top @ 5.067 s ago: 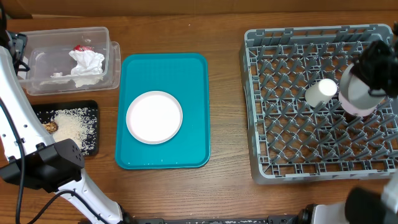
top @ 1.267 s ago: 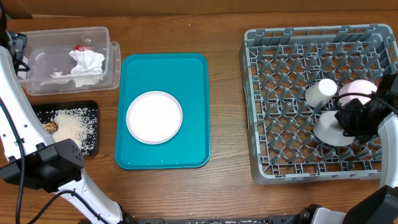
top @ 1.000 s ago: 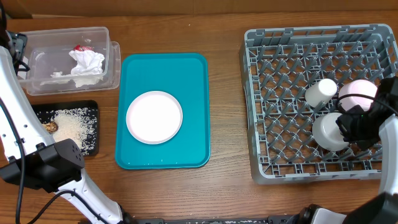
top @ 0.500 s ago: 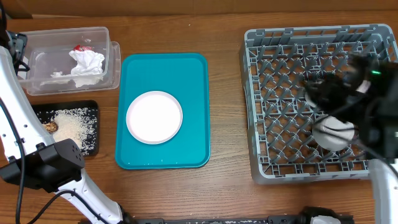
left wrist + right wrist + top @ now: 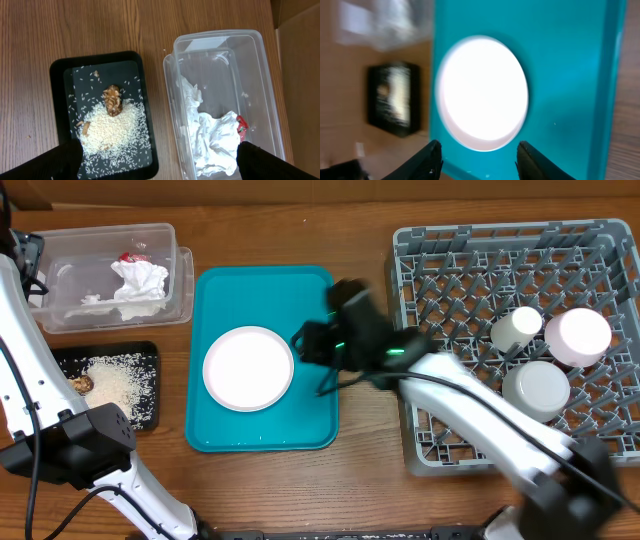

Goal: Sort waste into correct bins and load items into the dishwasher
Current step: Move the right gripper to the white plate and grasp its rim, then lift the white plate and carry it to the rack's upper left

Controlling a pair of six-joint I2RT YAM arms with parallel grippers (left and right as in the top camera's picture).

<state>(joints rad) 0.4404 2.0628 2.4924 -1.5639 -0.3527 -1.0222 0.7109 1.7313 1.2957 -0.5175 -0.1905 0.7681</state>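
One plate [image 5: 248,368] lies on the teal tray [image 5: 315,290]; right gripper [image 5: 479,152] hangs over it, fingers half open, holding nothing. Left gripper [image 5: 160,161], spread wide and likewise empty, hangs over the rice tray [image 5: 59,82] and bin [image 5: 215,62].

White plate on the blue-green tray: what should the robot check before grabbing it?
1. Right gripper open and empty: ok.
2. White plate flat on the teal tray, nothing on it: ok.
3. Gripper lined up with the plate's rim: cannot tell, the wrist view is blurry.
4. Free slots in the dish rack beside the three cups: ok.
5. Left gripper far away, above the black tray and clear bin: ok.
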